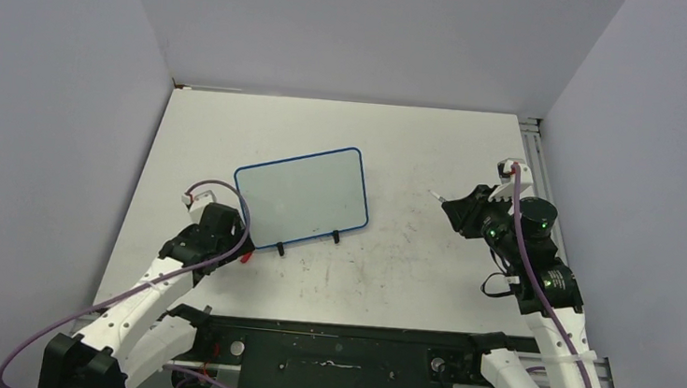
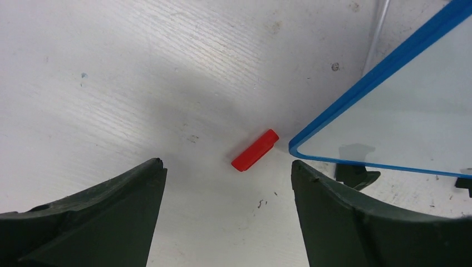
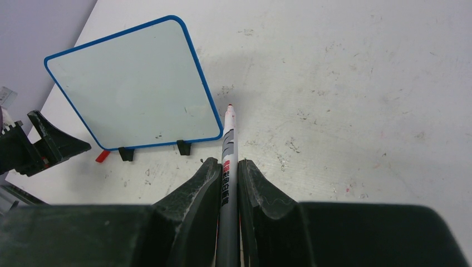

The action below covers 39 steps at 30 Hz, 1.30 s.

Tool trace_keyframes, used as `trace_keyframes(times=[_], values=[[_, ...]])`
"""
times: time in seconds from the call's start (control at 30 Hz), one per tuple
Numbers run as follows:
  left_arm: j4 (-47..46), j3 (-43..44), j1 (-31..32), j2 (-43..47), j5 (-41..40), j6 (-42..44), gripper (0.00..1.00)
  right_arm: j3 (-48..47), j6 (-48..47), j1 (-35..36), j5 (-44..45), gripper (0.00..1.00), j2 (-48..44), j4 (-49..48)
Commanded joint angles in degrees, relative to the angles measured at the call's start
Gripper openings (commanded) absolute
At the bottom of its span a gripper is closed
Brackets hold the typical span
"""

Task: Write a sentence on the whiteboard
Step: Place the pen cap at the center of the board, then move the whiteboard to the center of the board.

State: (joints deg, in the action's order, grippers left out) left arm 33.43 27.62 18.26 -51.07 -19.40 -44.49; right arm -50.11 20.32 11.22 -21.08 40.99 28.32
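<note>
The whiteboard (image 1: 300, 195), blue-framed and glossy, stands on the table left of centre, its two black clip feet on the bottom edge. It is blank and no sentence shows on it. It also shows in the left wrist view (image 2: 401, 111) and the right wrist view (image 3: 133, 83). My right gripper (image 1: 458, 210) is shut on a grey marker (image 3: 229, 144) with its red tip bared, held above the table to the right of the board. My left gripper (image 2: 227, 166) is open and empty, low over the table. A red marker cap (image 2: 255, 150) lies just ahead of it, by the board's bottom left corner.
The white tabletop (image 1: 408, 265) is scuffed and speckled. Grey walls close in the left, back and right sides. A metal rail (image 1: 533, 145) runs along the table's right edge. My left arm (image 3: 39, 146) shows at the left of the right wrist view.
</note>
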Motion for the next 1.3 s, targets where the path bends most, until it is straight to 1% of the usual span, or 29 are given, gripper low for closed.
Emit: trace_keyframes(times=[0.0, 0.17, 0.2, 0.23, 0.33, 0.37, 0.47, 0.57, 0.63, 0.73, 0.87, 1.07, 1.27], values=[[1.4, 4.6, -0.2, 3.4, -2.1, 1.3, 0.82, -1.4, -0.5, -0.3, 0.2, 0.05, -0.9, -1.7], [5.8, 10.7, -0.2, 5.3, -3.9, 5.2, 0.82, -2.1, -0.4, -0.3, 0.7, 0.05, -0.9, -1.2], [6.6, 11.9, -0.2, 5.7, -4.0, 6.4, 0.81, -2.2, -0.3, -0.4, 0.8, 0.05, -1.0, -1.2], [7.0, 12.8, -0.2, 6.0, -3.8, 7.5, 0.79, -2.3, -0.2, -0.3, 1.0, 0.05, -1.1, -1.2], [6.9, 15.1, 0.2, 6.9, 0.6, 12.7, 0.69, -2.4, 0.1, -0.3, 1.1, 0.05, -1.3, -1.2], [7.2, 15.7, 1.0, 7.0, 1.2, 13.4, 0.67, -2.5, 0.2, -0.3, 1.2, 0.05, -1.4, -1.2], [8.3, 18.1, 5.8, 7.0, 0.3, 14.1, 0.63, -2.3, 0.2, -0.3, 1.3, 0.05, -1.8, -1.2], [9.9, 20.6, 14.7, 4.7, -4.0, 11.4, 0.62, -1.9, 0.2, -0.3, 1.3, 0.05, -2.2, -1.7], [10.1, 22.2, 22.8, 1.8, -7.2, 8.8, 0.62, -1.8, 0.4, -0.3, 1.3, 0.05, -2.5, -2.0], [8.1, 23.6, 28.8, -2.5, -8.6, 5.6, 0.62, -1.8, 0.7, -0.3, 1.3, 0.05, -2.7, -2.2], [2.0, 22.4, 31.1, -7.4, -6.6, 3.5, 0.62, -2.3, 1.0, -0.2, 1.1, 0.05, -2.8, -1.3], [-5.0, 17.9, 32.3, -11.2, -5.2, -0.5, 0.60, -1.0, 1.5, -0.2, 1.4, 0.05, -3.9, -1.4], [-8.6, 13.2, 32.3, -13.3, -8.3, -3.1, 0.53, -1.0, 2.1, -0.2, 0.4, 0.05, -2.9, -2.2]])
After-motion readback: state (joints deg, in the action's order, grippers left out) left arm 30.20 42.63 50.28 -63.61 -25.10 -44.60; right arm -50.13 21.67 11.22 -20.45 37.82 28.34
